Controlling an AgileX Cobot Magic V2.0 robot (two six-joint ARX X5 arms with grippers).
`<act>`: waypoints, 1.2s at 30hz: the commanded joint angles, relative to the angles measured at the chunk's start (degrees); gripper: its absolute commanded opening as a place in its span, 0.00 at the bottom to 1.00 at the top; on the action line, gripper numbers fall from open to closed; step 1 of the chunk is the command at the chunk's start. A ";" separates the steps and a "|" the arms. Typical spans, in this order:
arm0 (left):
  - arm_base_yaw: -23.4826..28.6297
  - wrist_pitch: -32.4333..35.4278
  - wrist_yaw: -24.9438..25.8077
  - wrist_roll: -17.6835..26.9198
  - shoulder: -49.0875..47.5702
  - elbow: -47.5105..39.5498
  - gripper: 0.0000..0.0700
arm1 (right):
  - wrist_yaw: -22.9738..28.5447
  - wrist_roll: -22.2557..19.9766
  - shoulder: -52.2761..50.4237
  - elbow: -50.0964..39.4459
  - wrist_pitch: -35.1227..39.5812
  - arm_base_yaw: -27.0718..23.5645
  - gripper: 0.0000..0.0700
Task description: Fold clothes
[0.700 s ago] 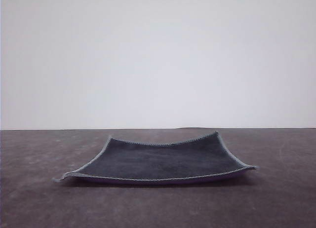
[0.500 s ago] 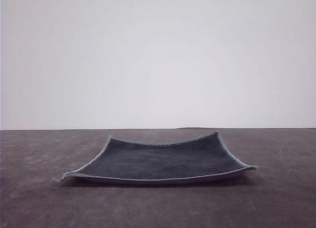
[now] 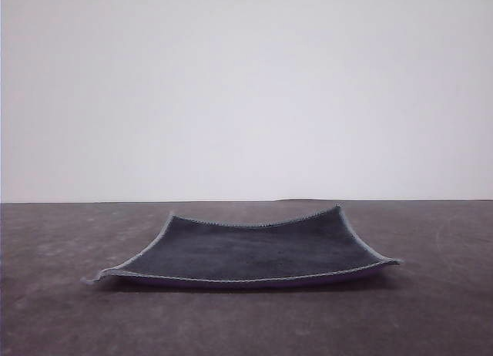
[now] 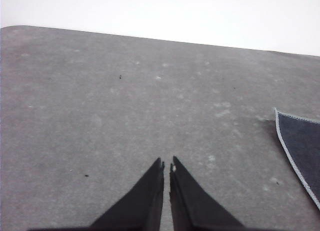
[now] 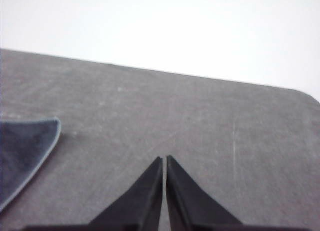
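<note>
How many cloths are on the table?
1. The dark grey cloth lies spread flat in the middle of the table, its corners curling up a little. A thin purple strip shows under its near edge. I cannot tell if anything lies underneath.

No legible text, labels, brand marks, numbers or signs anywhere. The cloth (image 3: 254,252) carries no tag or print, the table (image 3: 431,310) surface is unmarked, and the pale wall (image 3: 246,86) behind is blank.
</note>
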 commanded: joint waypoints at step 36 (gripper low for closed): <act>-0.07 -0.40 17.06 -8.28 40.24 38.72 0.01 | -12.54 16.09 38.02 35.97 -8.05 0.11 0.01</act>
